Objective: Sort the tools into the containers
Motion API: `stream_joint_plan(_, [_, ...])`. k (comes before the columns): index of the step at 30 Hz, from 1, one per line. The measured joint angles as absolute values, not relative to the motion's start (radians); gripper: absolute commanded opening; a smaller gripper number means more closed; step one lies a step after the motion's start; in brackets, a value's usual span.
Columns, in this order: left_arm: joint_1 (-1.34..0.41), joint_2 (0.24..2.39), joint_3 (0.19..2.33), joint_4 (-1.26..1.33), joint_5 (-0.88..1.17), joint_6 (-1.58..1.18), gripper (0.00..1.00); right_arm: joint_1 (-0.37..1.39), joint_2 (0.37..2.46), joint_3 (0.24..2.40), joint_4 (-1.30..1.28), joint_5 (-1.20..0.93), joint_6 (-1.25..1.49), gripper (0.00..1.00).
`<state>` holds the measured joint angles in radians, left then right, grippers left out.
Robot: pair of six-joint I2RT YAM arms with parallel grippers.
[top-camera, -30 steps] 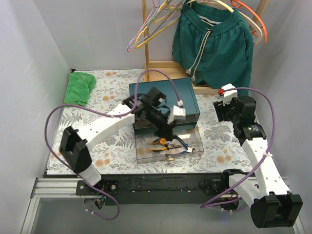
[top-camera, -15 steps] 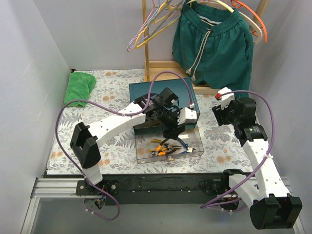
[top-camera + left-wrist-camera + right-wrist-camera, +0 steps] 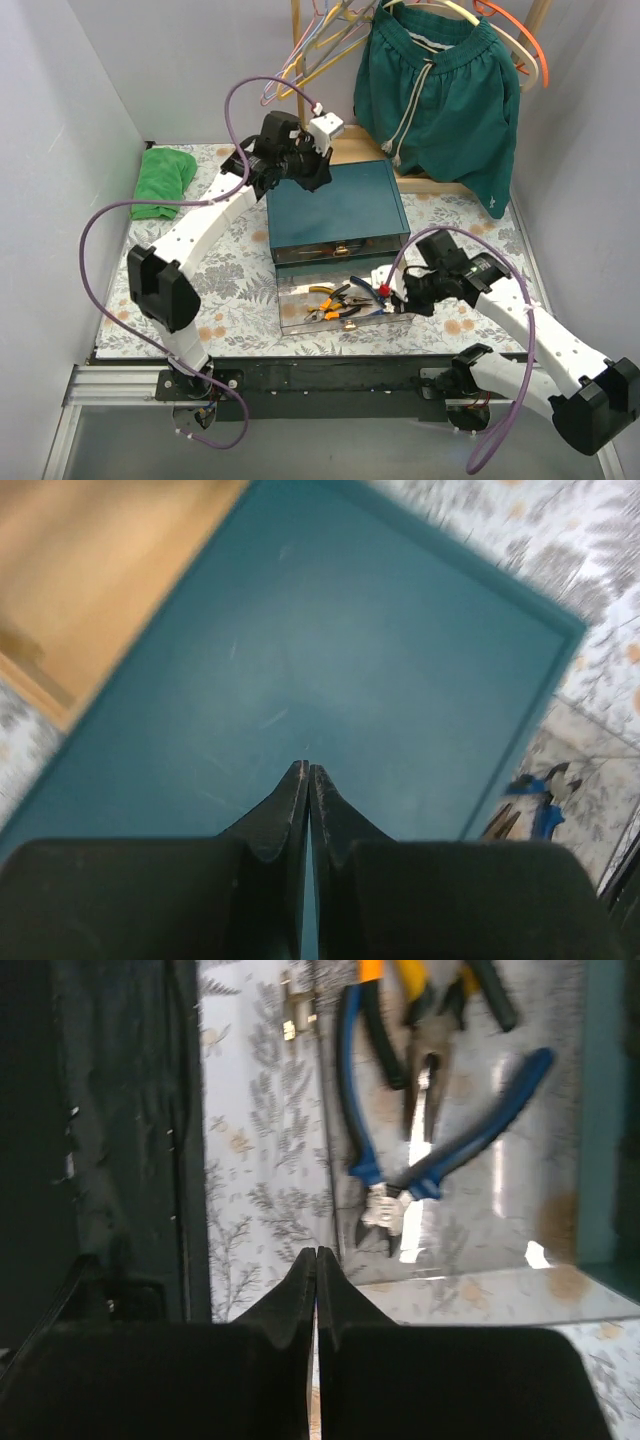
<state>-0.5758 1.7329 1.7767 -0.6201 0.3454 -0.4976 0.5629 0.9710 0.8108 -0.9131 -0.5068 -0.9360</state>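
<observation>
Now the right gripper (image 3: 392, 292) sits low at the front right corner of the open drawer (image 3: 298, 320), jaws pinched together with nothing between them. Inside, the blue-handled cutters (image 3: 440, 1160) sprawl across the clear floor, handles splayed, and the orange-handled pliers (image 3: 424, 1065) lie just beyond them. Up top, the left gripper (image 3: 308, 770) hovers over the back of the teal box (image 3: 340, 200), also closed tight and empty.

The danger here, as I read it: a shove from that corner would be off-centre, so the drawer could twist in its slot and jam part way. Nothing pins the box either, so it may simply skate back across the flowered tablecloth (image 3: 240, 300). And those splayed blue handles could ride up the drawer wall and snag the box's lip. The upper drawer (image 3: 342, 250) looks shut.
</observation>
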Motion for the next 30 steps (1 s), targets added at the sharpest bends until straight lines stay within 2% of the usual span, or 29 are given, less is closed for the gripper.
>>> stream_joint_plan(7, [-0.561, 1.843, 1.666, -0.644, 0.326, -0.579, 0.00, 0.758, 0.991, 0.713, -0.906, -0.451, -0.948, 0.01])
stream_joint_plan(14, [-0.559, 1.841, 1.663, -0.670, 0.323, -0.611, 0.00, 0.927, 0.992, 0.550, -0.713, -0.238, -0.858, 0.01])
stream_joint_plan(20, [-0.558, 1.838, 1.650, -0.661, 0.330, -0.610, 0.00, 0.972, 0.990, 0.489, -0.460, -0.038, -0.787, 0.01])
stream_joint_plan(30, [-0.552, 1.836, 1.644, -0.647, 0.334, -0.606, 0.00, 1.005, 1.020, 0.340, -0.065, 0.077, -0.735, 0.01])
